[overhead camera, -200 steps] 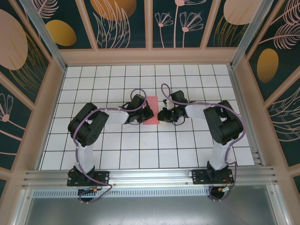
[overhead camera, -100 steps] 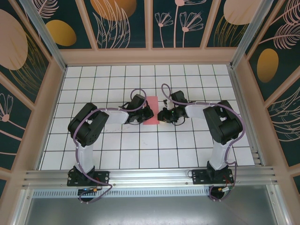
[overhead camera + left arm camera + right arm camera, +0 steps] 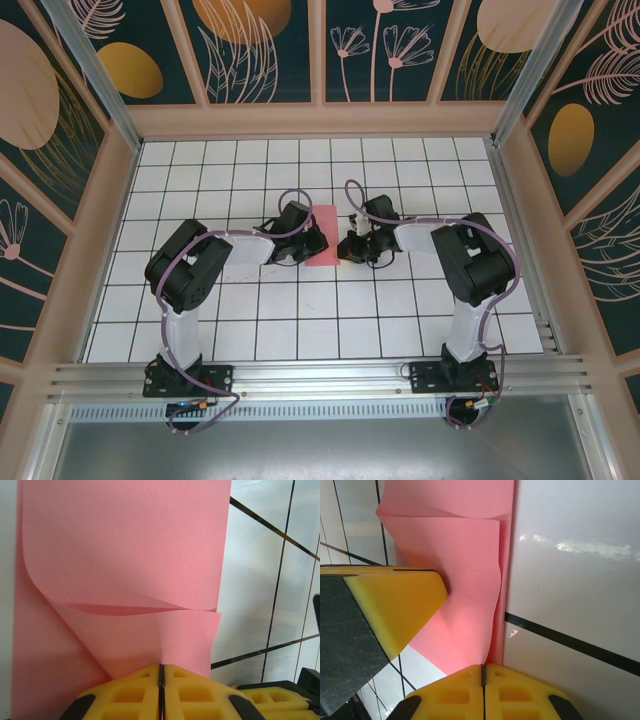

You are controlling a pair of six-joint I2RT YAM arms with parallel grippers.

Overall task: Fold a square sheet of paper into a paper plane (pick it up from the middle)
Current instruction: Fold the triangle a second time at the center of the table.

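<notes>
The pink-red square sheet of paper (image 3: 325, 232) lies on the white gridded board (image 3: 300, 310) between my two grippers, with one layer folded over itself. My left gripper (image 3: 314, 245) is at its left side. In the left wrist view its yellow fingers meet at the near edge of the paper (image 3: 125, 555), the left gripper (image 3: 161, 667) shut on a raised flap. My right gripper (image 3: 347, 245) is at the paper's right edge. In the right wrist view the right gripper (image 3: 482, 667) is shut on the curled edge of the paper (image 3: 465, 555), with a left finger (image 3: 395, 600) close by.
Wooden walls (image 3: 520, 200) enclose the board on three sides. An aluminium rail (image 3: 320, 378) carrying both arm bases runs along the near edge. Bare grid tiles (image 3: 300, 170) surround the paper.
My right gripper has closed on the paper's right edge, and the right arm's elbow shifted slightly. The left gripper and the paper stay where they were.
</notes>
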